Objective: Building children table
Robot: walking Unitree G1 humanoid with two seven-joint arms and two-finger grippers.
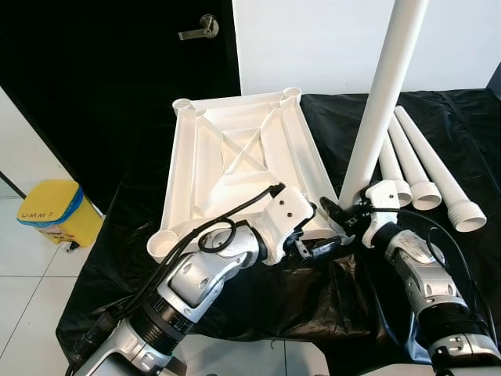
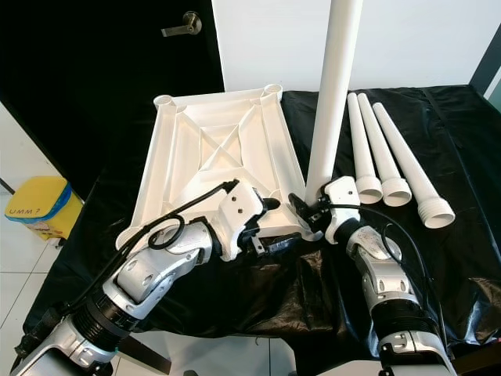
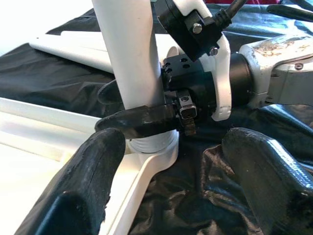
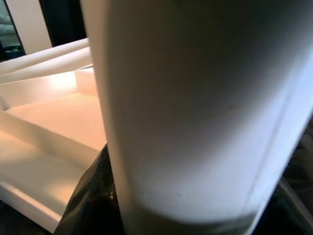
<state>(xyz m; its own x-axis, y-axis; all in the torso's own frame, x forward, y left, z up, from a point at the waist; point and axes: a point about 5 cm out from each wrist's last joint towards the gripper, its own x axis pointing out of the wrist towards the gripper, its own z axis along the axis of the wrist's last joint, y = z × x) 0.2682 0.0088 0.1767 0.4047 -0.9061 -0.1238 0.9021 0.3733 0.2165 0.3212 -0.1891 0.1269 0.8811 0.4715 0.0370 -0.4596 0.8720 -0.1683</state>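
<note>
A white plastic tabletop (image 1: 235,160) lies upside down on a black cloth (image 1: 352,290), its ribbed underside facing up, with a round socket at each corner. At the corner nearest the robot's right side, a long white leg (image 1: 383,94) stands upright in its socket. The right gripper (image 1: 342,217) has its fingers clamped around the base of this leg, just above the socket. The left gripper (image 1: 317,249) hovers just beside that same corner, near the tabletop's front edge; its two black fingers (image 3: 88,191) are spread apart and hold nothing. Three more white legs (image 1: 427,168) lie side by side on the cloth, to the right of the standing one. On the tiled floor to the left sits a yellow bin (image 1: 55,211), beside a dark door (image 1: 117,70).
</note>
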